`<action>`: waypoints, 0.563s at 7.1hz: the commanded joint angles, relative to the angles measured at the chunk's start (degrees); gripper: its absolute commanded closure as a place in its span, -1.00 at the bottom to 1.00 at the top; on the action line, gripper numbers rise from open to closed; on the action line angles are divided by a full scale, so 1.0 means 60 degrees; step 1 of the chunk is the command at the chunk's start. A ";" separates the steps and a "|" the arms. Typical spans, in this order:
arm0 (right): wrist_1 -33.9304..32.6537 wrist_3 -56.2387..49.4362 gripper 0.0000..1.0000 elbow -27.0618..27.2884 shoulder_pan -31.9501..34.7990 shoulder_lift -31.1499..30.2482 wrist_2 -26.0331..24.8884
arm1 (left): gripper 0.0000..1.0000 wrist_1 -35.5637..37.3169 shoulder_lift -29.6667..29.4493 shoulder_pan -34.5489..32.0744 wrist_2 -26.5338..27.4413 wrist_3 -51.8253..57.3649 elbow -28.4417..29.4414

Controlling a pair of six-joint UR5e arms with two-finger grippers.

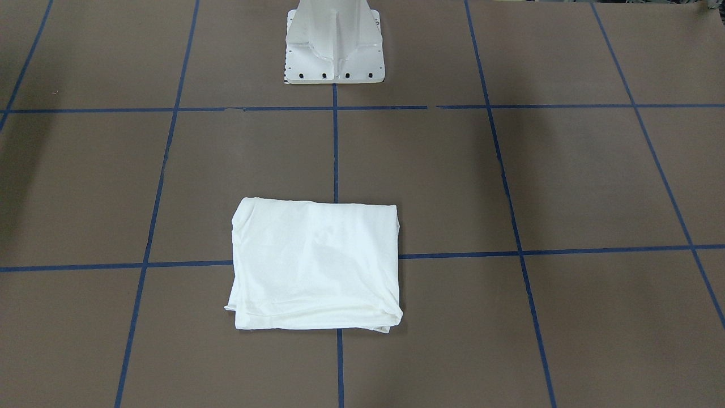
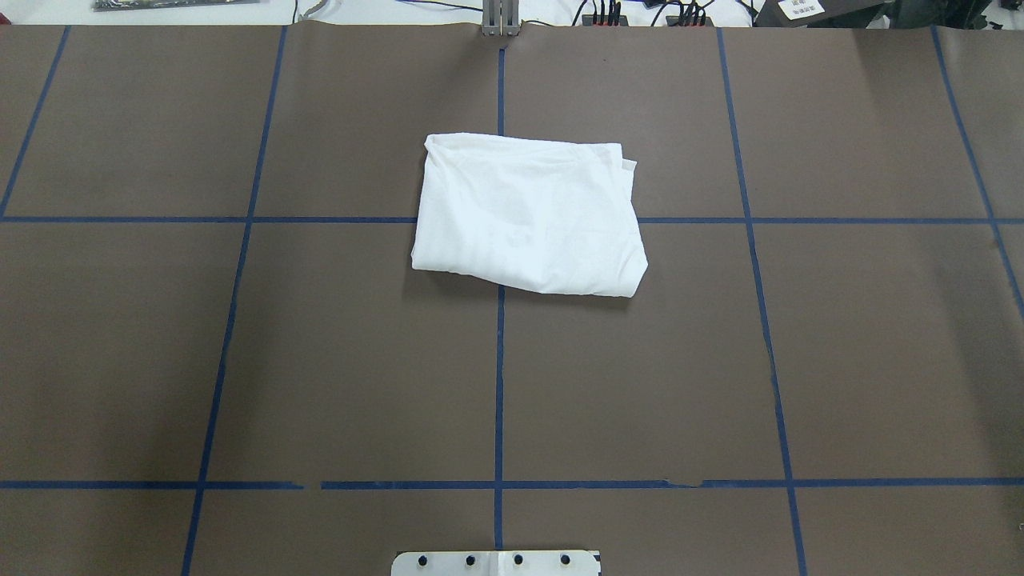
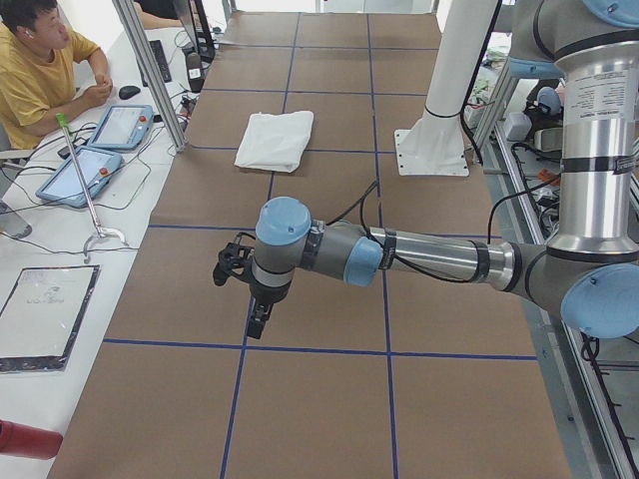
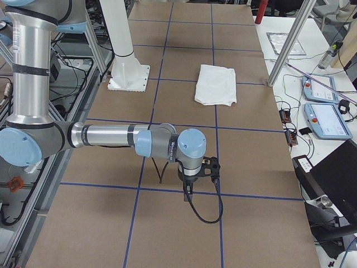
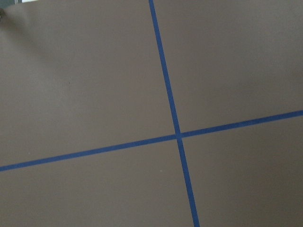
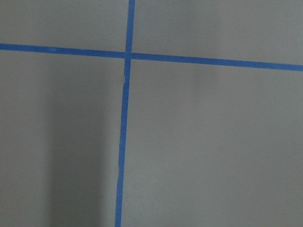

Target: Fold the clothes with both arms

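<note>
The clothes are one white shirt (image 1: 314,263), folded into a rough rectangle on the brown table (image 2: 240,360) and straddling a crossing of blue tape lines. The shirt (image 2: 528,216) lies far from the base, with no printed text showing. My left gripper (image 3: 258,321) hangs over bare table at the near end in the exterior left view, well away from the shirt (image 3: 275,140). My right gripper (image 4: 188,184) hangs the same way at the opposite end, far from the shirt (image 4: 216,85). I cannot tell whether either is open or shut. Both wrist views show only table and tape.
The white pedestal base (image 1: 334,51) stands at the robot's edge of the table. A seated person (image 3: 30,70) and tablets (image 3: 100,150) are beyond the far edge, with metal frame posts (image 3: 150,70) there. Teach pendants (image 4: 323,106) lie on the side desk.
</note>
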 commanded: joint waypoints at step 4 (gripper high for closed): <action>0.0009 0.0140 -1.00 0.0016 -0.0003 -0.0012 0.0042 | -1.00 0.0866 0.0971 -0.0020 -0.0105 0.0061 -0.0857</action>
